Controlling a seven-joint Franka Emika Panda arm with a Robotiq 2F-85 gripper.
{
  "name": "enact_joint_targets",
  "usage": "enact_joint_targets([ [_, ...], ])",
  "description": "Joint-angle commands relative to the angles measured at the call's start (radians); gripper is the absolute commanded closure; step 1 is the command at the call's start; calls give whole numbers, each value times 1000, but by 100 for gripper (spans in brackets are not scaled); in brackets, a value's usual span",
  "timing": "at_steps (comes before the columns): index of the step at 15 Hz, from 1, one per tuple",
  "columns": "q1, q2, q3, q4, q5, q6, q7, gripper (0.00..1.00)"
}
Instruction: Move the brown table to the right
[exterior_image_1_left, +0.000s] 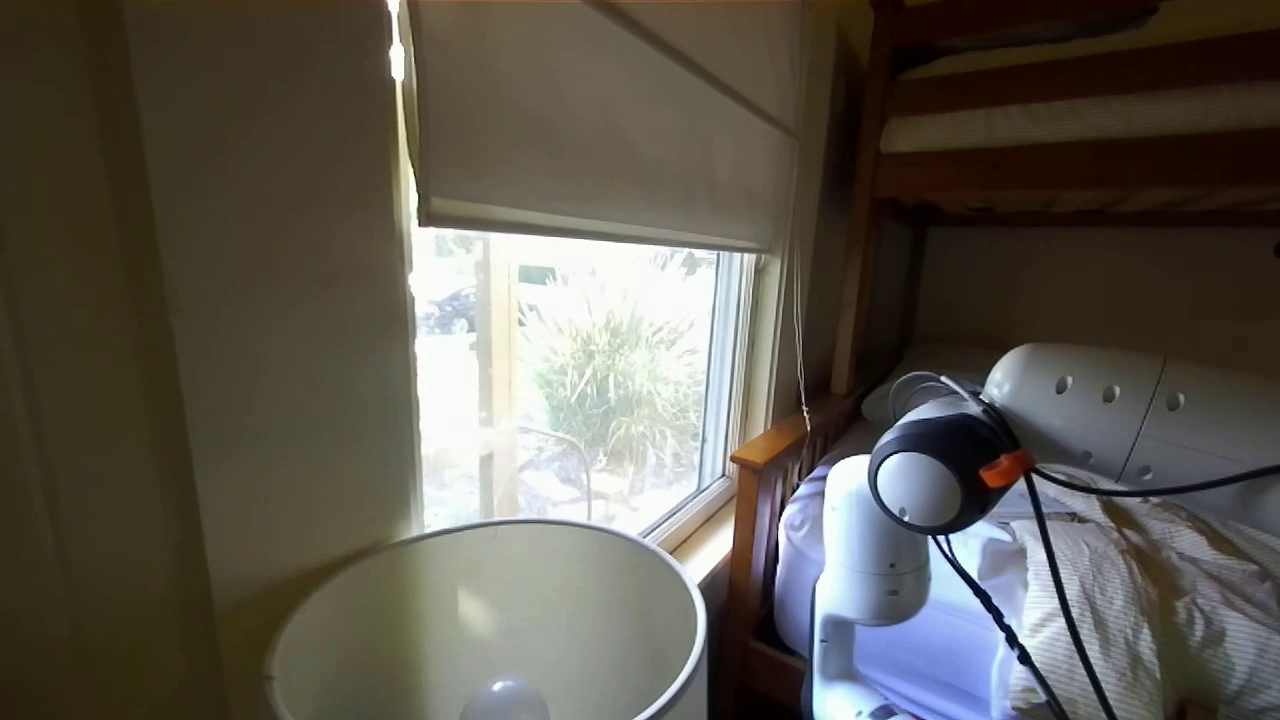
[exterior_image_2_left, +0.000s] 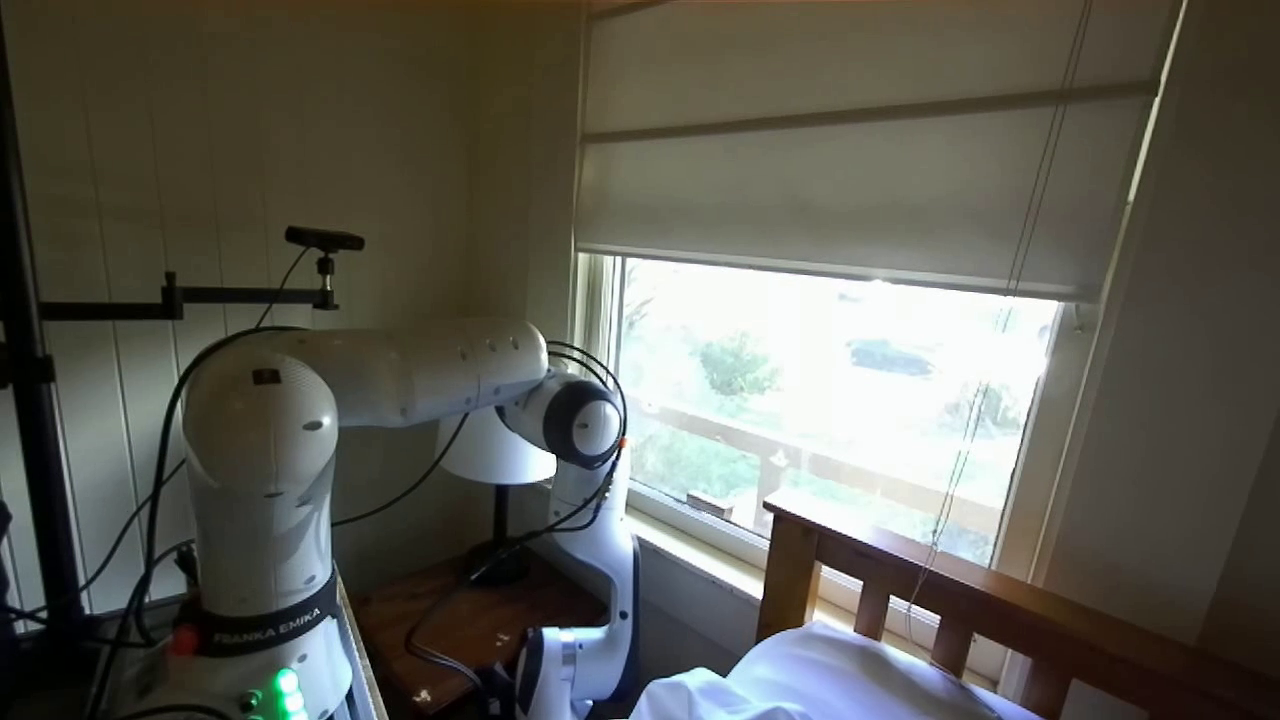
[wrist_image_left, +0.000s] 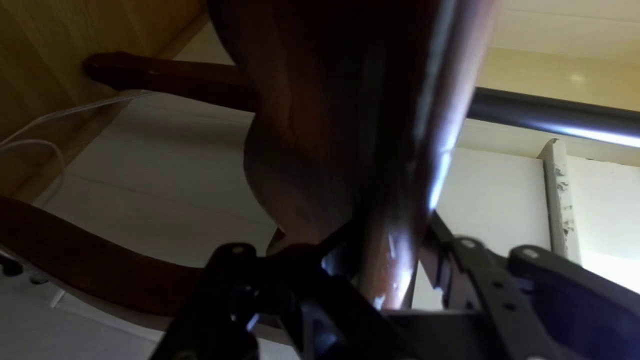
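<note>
Though shadow interferes, the end effector (wrist_image_left: 395, 229) apparently grips the table's (wrist_image_left: 340, 135) edge.

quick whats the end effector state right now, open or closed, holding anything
End effector: closed, holding the brown table by its edge.

Red-brown table (exterior_image_2_left: 475, 620), pale striped bedding (exterior_image_1_left: 1090, 615)

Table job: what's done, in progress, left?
Done: reaching the brown table; in the wrist view the fingers sit on either side of its edge.
In hand: gripping that edge, it seems; whether they are clamped tight can't be told.
Left, likely: the slide right, with the lamp standing on the table, then release. How much slide remains isn't shown.
</note>
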Motion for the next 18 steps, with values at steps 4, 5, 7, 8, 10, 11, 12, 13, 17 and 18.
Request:
enact_joint_targets([
  [4,-92,-94,-32,-79,47,-57,-83,92],
  [5,-99,-97,-35,-83,44,-63,-80,92],
  [7,-109,-101,-45,-87,39,-72,-74,92],
  [8,-114,-99,-49,-85,38,-76,-68,92],
  [10,-121,-95,-54,-81,44,-78,-66,92],
  [11,-124,-94,-54,-80,48,-78,-64,92],
  [12,-123,-93,-52,-80,56,-74,-70,44],
  [13,-126,-93,-49,-81,62,-75,-74,42],
  [17,-146,-157,-52,-121,137,-111,-119,16],
  [18,-144,-183,-56,-140,147,-112,-148,8],
])
